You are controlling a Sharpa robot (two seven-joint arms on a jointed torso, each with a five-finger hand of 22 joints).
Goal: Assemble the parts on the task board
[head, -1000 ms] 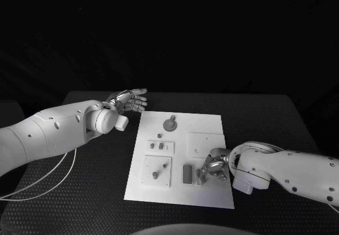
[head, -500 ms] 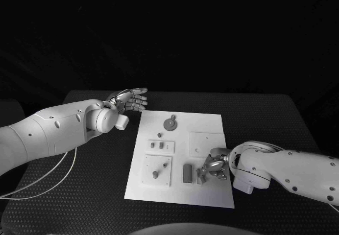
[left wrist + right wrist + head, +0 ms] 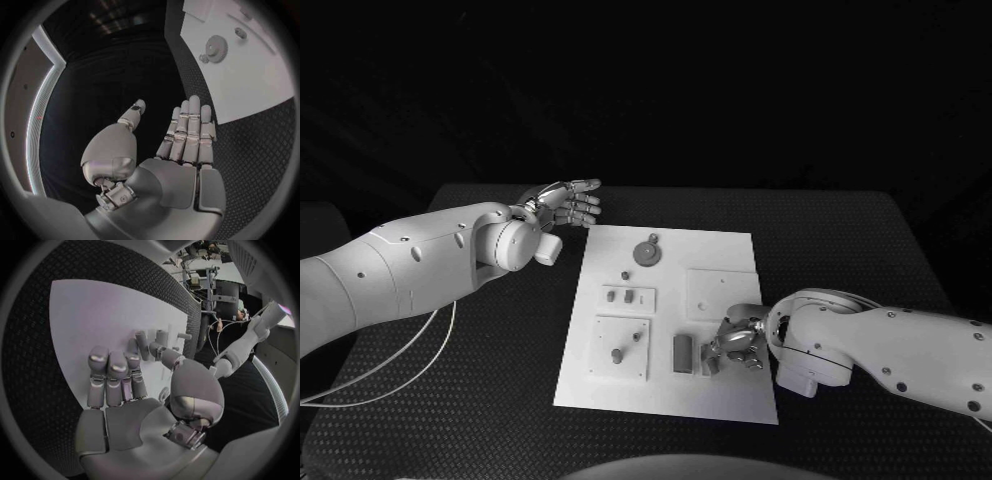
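Head view: white task board (image 3: 668,320) lies mid-desk (image 3: 473,400). Small grey parts on it: a round gear-like piece (image 3: 646,251) near the far end, a few short pegs (image 3: 627,296) mid-left, an upright block (image 3: 682,353) near the front edge. Left hand (image 3: 564,206) hangs off the board's far-left corner, fingers spread, holding nothing. Right hand (image 3: 734,342) is low over the board's front-right area, just beside the block; fingers curled, contact too small to call.

Left wrist view: left hand (image 3: 169,160) flat and wide, palm empty. Gear-like piece (image 3: 215,48) sits on the board (image 3: 262,85), well apart from the fingers.

Right wrist view: right hand (image 3: 131,395) over the board (image 3: 87,320), fingertips (image 3: 100,357) at a small holder beside the larger block; can't tell if anything is pinched.

Handling, my read: parts look rigid, light and smooth, so easy to tip or skid. Pinch pegs by the sides near the top; take the gear by its rim.
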